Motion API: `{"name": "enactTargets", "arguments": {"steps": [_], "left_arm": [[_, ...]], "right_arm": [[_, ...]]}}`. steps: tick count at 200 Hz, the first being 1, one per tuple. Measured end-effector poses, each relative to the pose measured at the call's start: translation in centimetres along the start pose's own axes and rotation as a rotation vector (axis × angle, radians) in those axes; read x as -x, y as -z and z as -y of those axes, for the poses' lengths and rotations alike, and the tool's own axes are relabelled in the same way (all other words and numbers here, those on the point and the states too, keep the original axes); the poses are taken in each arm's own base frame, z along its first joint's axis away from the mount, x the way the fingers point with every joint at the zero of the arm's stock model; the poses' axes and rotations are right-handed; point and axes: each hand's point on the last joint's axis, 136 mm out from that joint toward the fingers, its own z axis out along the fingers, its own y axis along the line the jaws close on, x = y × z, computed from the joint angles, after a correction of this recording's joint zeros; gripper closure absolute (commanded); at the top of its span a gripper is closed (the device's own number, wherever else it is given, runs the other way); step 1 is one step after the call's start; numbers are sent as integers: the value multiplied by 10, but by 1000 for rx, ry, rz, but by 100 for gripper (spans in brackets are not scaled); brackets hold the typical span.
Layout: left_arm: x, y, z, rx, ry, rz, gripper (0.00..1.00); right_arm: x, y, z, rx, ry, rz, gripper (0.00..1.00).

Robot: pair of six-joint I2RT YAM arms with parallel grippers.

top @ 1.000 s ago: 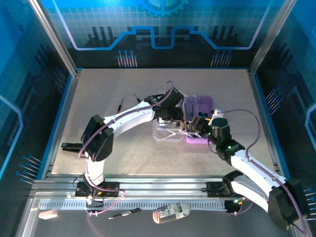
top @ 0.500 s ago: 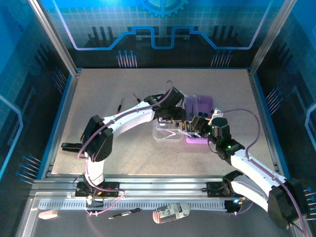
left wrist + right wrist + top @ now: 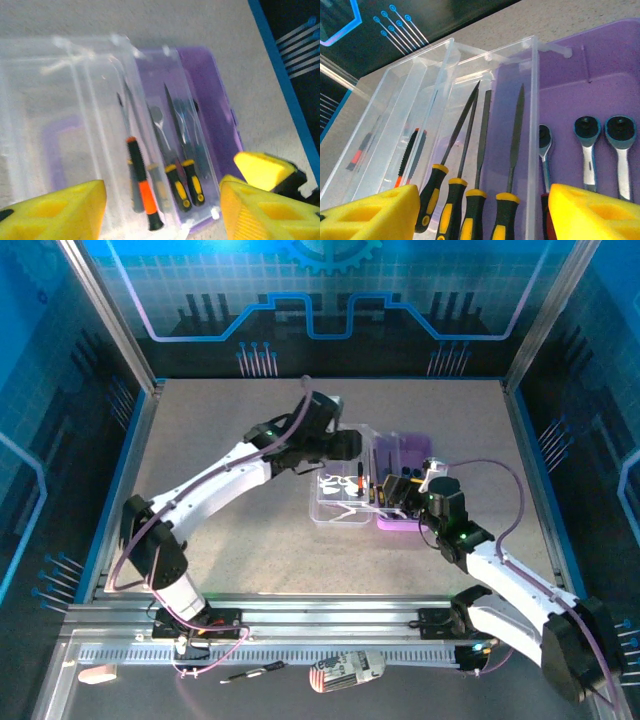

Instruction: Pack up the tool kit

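The left fingers [image 3: 60, 210] are standing spread and empty above the tool kit [image 3: 410, 450], leaving the orange-handled screwdriver [image 3: 141, 182] lying in the clear lid [image 3: 75, 100]. The right fingers [image 3: 370, 210] are likewise gaping and holding nothing, hovering at the kit's near edge, probably to steady it. The kit is sitting open, right of centre on the table [image 3: 220, 440].

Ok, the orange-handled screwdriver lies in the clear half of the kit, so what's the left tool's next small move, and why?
Probably lower the left tool onto the orange-handled screwdriver and grip it. Its jaws stand open with nothing between them, and the orange-handled screwdriver lies free in the clear half beneath it, so that seems to be the thing to grip.
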Motion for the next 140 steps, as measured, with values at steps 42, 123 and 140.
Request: {"name": "enactTargets", "arguments": {"steps": [42,123,140], "left_arm": [[4,0,-105,195,86,-3,24],[1,8,-312,504,402,-45,31],[-17,-9,-338,544,445,-120,31]], "right_arm": [[-13,-9,-4,21,12,-60,30],[-17,-14,-4,17,35,-79,30],[-17,-14,-4,15,35,-76,30]]}}
